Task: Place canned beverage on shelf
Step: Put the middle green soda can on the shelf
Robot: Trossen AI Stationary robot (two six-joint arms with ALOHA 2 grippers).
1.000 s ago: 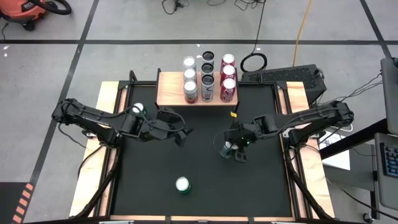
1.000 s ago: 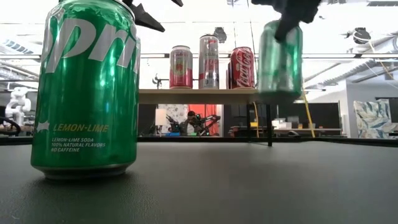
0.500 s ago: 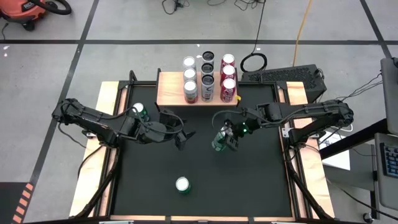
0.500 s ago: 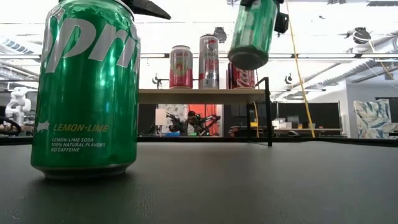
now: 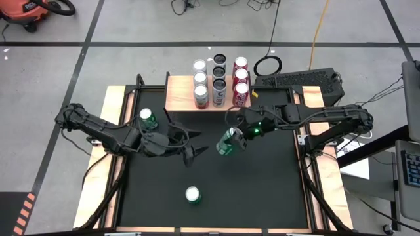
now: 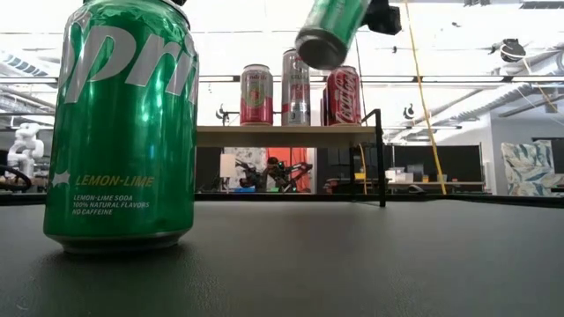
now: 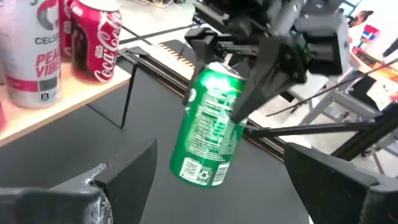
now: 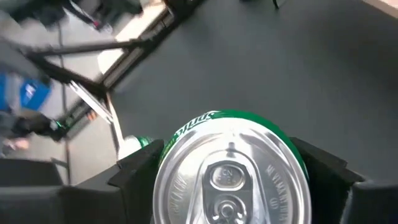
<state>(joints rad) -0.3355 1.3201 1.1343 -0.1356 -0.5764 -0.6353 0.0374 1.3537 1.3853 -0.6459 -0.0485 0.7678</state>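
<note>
My right gripper (image 5: 235, 136) is shut on a green soda can (image 5: 227, 143) and holds it high above the middle of the black table. The can is tilted and shows at the top of the low view (image 6: 330, 31). My left gripper (image 5: 195, 152) hangs open just left of that can, touching nothing. The shelf (image 5: 177, 95), a light wood top on thin black legs, stands at the far edge and carries several cans upright on their bases. Two more green cans stand upright on the table, one at the left (image 5: 147, 118) and one near the front (image 5: 191, 195). My right gripper pinches the green can's side wall just below its top rim (image 7: 239, 93), one finger (image 8: 134, 177) on each side of the top end. The fingers slant down from the table's right. The can hangs clear of the table, its bottom (image 7: 199, 171) tipped down toward the table's left.
Wooden side rails (image 5: 111, 131) run along both sides of the black table. The front green can fills the left of the low view (image 6: 123, 123). A keyboard (image 5: 295, 80) lies beyond the far right corner. Bare black surface lies between the shelf and the front can.
My right gripper has risen with the green can and gone toward the table's left and far side. It has rolled, so the can has gone from upright to tilted. My left gripper has swung a little toward the table's middle and near edge, staying open.
</note>
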